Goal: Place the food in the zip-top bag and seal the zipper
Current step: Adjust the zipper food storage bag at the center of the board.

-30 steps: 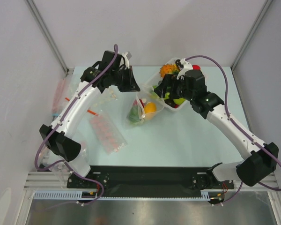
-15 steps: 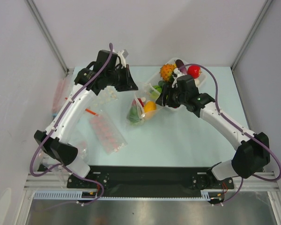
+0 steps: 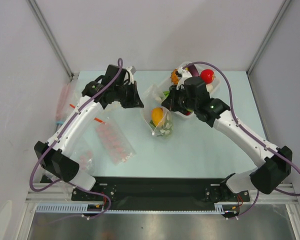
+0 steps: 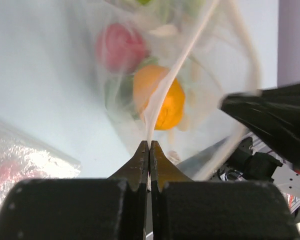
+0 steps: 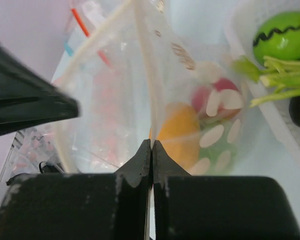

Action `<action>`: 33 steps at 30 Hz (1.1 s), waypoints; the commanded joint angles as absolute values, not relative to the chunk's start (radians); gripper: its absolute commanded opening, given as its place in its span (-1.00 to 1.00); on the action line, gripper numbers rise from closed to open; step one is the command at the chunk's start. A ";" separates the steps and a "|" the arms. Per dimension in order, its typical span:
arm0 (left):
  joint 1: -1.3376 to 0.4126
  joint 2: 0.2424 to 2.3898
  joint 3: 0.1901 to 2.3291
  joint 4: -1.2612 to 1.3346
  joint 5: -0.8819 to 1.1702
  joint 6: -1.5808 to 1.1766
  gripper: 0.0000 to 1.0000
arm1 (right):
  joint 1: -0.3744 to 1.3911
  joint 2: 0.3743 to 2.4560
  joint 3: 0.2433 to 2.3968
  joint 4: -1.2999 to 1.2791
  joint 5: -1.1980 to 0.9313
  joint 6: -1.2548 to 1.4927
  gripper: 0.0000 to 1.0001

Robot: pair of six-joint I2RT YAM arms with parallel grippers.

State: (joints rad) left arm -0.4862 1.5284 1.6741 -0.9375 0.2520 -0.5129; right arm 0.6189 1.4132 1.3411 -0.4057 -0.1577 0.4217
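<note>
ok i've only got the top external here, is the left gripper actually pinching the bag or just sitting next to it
observer: pinching. In the left wrist view the left gripper is shut on a thin edge of the zip-top bag.
operator: and the right one
observer: same. The right wrist view shows the right gripper shut on the bag's edge, with an orange food piece inside the bag just beyond it.
operator: zipper closed yet
observer: no. In the right wrist view the zipper strips bow apart, so the mouth is open.
</note>
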 commanded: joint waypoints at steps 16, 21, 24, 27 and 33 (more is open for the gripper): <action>-0.462 1.451 1.767 -0.965 0.180 -0.499 -0.99 | 0.585 1.338 1.358 -0.387 -0.150 0.402 -0.85; -0.462 1.453 1.743 -0.951 0.167 -0.506 -0.99 | 0.546 1.365 1.365 -0.405 -0.230 0.393 0.26; -0.462 1.451 1.674 -0.908 0.182 -0.531 -0.99 | 0.508 1.365 1.345 -0.410 -0.265 0.399 0.41; -0.462 1.456 1.629 -0.871 0.192 -0.540 -0.99 | 0.476 1.353 1.322 -0.407 -0.276 0.411 0.43; -0.462 1.491 1.650 -0.877 0.195 -0.528 -0.99 | 0.371 1.339 1.287 -0.426 -0.252 0.457 0.43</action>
State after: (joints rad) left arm -0.4686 1.4929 1.6192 -0.9276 0.1802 -0.5228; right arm 0.4191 1.3682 1.2915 -0.4171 -0.2600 0.4267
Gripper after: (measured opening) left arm 0.009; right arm 0.712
